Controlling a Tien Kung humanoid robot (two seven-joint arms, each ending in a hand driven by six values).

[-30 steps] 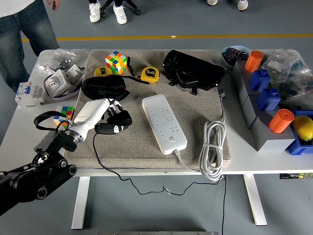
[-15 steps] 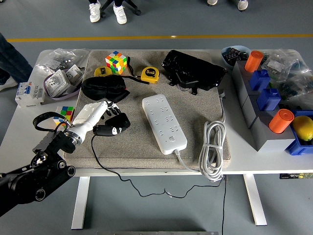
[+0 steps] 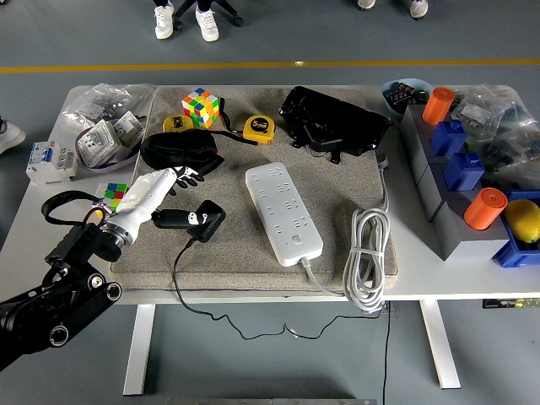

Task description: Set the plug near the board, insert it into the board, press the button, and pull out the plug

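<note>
The black plug [image 3: 197, 220] lies on the grey mat [image 3: 253, 270], with its thin black cord running off the table's front edge. The white power board [image 3: 283, 212] lies on the mat to its right, its button [image 3: 297, 240] near the front end. My left hand [image 3: 179, 178] is open and empty, just up and left of the plug, its thumb still over it. The right arm is out of view.
A black pouch [image 3: 177, 150], a coloured cube [image 3: 201, 106] and a yellow tape measure [image 3: 259, 128] lie behind the hand. A black bag [image 3: 333, 118] is at the back. The board's white cable coil [image 3: 369, 253] is at the right. Grey blocks with orange cylinders [image 3: 485, 207] stand at the far right.
My left hand has let go of the plug. The plug now lies on the mat. The person at the top left has walked almost out of view.
</note>
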